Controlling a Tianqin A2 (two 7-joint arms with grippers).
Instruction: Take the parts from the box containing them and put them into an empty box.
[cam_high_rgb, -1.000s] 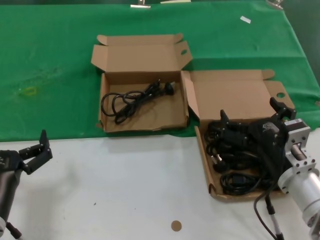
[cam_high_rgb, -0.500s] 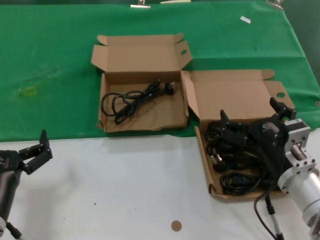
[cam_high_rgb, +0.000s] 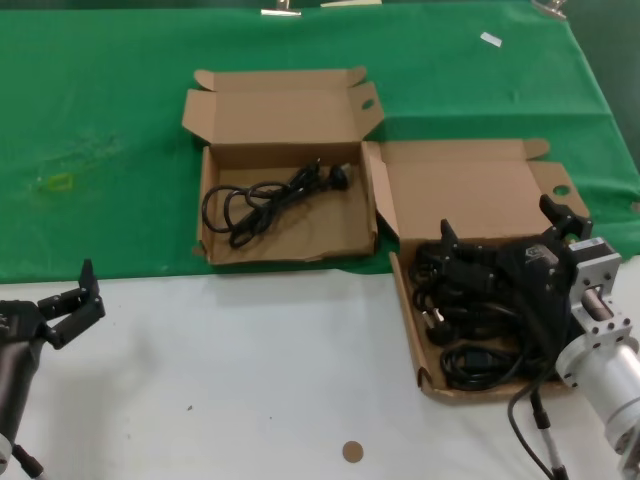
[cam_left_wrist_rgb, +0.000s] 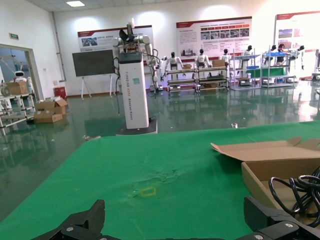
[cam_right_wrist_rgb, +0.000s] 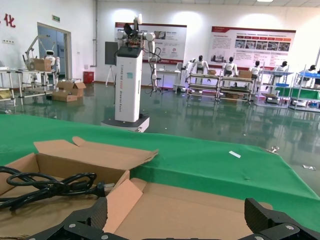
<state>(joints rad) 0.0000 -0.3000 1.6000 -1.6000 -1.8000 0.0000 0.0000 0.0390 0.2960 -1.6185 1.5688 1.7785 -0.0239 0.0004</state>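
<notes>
The longer box (cam_high_rgb: 470, 190) with the slanted side flap stands at the right and holds several coiled black power cords (cam_high_rgb: 470, 305). My right gripper (cam_high_rgb: 503, 228) hangs open just above those cords, with nothing between its fingers; in the right wrist view (cam_right_wrist_rgb: 177, 222) it faces the box's lid and side flap (cam_right_wrist_rgb: 119, 199). The wider box (cam_high_rgb: 280, 115) at centre back holds one cord (cam_high_rgb: 268, 200), which also shows in the right wrist view (cam_right_wrist_rgb: 50, 186). My left gripper (cam_high_rgb: 70, 302) is open and empty over the white table at the front left, facing the green cloth in the left wrist view (cam_left_wrist_rgb: 175, 227).
Green cloth (cam_high_rgb: 100, 100) covers the back of the table, with a yellow mark (cam_high_rgb: 55, 182) at the left. The front is white tabletop (cam_high_rgb: 250, 380) with a small brown disc (cam_high_rgb: 352, 452). A white scrap (cam_high_rgb: 490, 39) lies at the far back right.
</notes>
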